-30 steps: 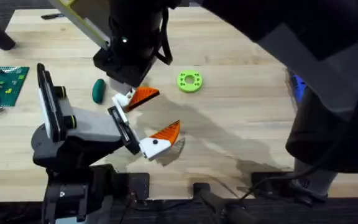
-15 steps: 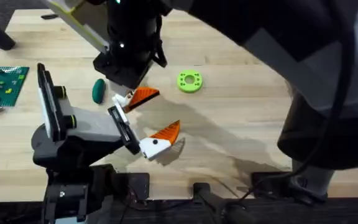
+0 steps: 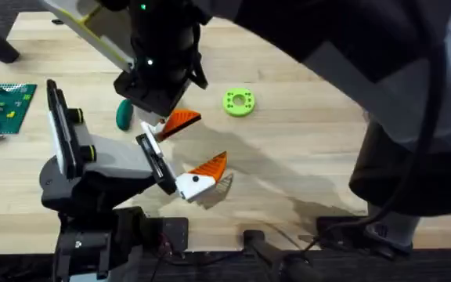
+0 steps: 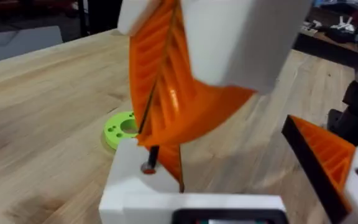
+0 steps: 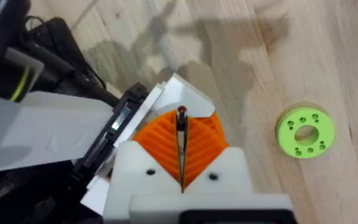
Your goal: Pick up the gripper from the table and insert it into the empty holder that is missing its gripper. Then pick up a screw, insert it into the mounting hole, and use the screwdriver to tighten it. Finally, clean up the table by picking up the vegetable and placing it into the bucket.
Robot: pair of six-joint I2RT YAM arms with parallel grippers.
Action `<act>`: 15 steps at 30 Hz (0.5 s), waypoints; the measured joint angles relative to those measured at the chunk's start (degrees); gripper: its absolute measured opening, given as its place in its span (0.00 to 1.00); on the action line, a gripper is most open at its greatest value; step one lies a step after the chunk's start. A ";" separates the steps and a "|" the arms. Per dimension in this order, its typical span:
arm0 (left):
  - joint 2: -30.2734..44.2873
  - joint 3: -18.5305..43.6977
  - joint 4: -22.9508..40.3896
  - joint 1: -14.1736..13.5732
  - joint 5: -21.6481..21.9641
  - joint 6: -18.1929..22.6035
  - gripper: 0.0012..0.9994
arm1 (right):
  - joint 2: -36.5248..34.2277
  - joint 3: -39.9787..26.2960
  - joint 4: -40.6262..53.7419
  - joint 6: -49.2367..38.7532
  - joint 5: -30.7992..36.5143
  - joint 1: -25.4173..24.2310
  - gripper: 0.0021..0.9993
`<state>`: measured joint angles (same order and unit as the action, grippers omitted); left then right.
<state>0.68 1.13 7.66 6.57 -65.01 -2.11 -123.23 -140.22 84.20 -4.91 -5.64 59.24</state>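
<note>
The orange wedge gripper (image 3: 182, 121) is sitting at the white holder (image 3: 156, 125) of the left gripper (image 3: 180, 153), whose fingers are standing spread, the other orange tip (image 3: 211, 166) well apart from it. The right gripper (image 5: 181, 152) is hanging directly over the wedge, pads pressed together on a thin dark shaft (its identity is unclear). The dark green vegetable (image 3: 124, 115) is lying just beside them on the wooden table (image 3: 304, 157), the lime green disc (image 3: 239, 103) near on the other side.

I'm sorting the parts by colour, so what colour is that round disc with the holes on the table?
The disc is lime green, clearest in the right wrist view.
</note>
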 joint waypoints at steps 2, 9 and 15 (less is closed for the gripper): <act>-0.01 0.00 0.00 0.00 0.00 -0.02 0.99 | 0.01 0.00 -0.02 0.00 0.01 0.00 0.00; -0.01 0.00 0.00 0.00 0.00 0.00 0.99 | 0.01 0.00 -0.76 0.00 0.01 0.00 0.00; -0.01 0.00 0.00 0.00 -0.02 0.00 0.99 | 0.01 0.00 -0.76 0.00 0.01 0.00 0.00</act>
<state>0.67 1.13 7.66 6.57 -65.04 -2.11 -123.22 -140.22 83.44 -4.91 -5.63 59.24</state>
